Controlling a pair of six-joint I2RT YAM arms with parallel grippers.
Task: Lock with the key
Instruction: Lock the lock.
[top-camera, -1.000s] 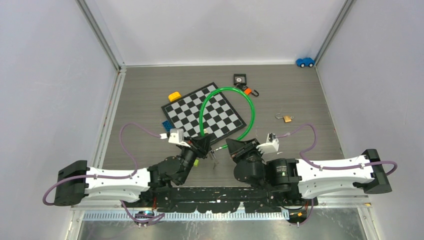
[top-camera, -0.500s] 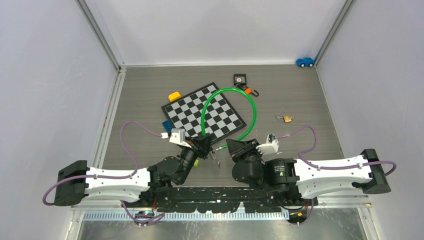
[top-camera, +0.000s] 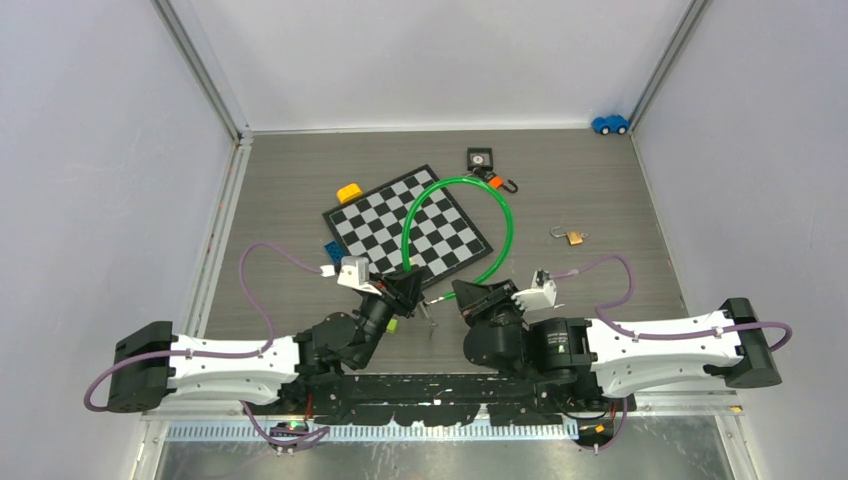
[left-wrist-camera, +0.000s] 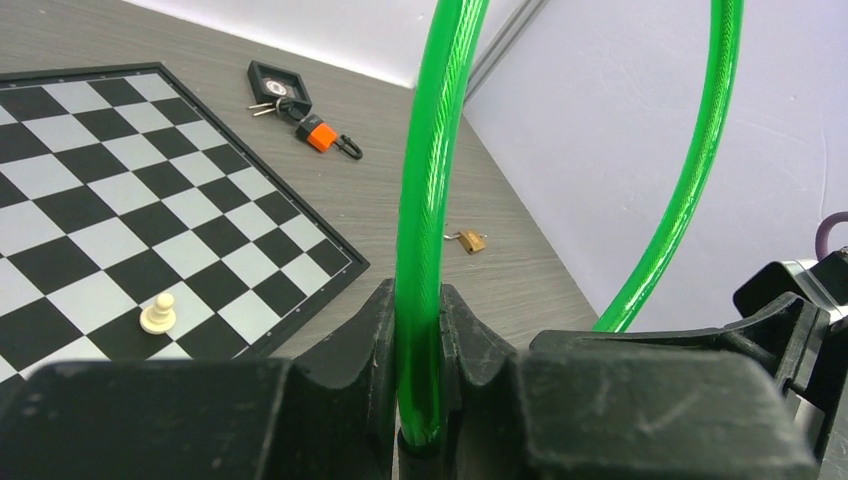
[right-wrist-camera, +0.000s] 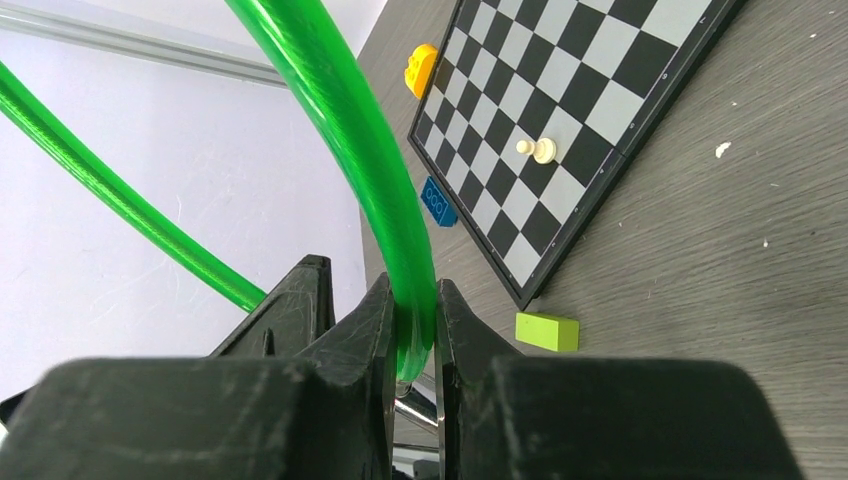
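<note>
Left gripper (left-wrist-camera: 418, 345) and right gripper (right-wrist-camera: 412, 335) each clamp one end of the green cable lock (top-camera: 509, 225), arching up by the table's near edge. We should hold both ends aligned, press them squarely together, then turn the key (top-camera: 430, 318), seemingly dangling between them.

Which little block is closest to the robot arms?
The lime-green block, on the bare table just off the checkerboard. The blue block and the yellow block lie farther back.
</note>
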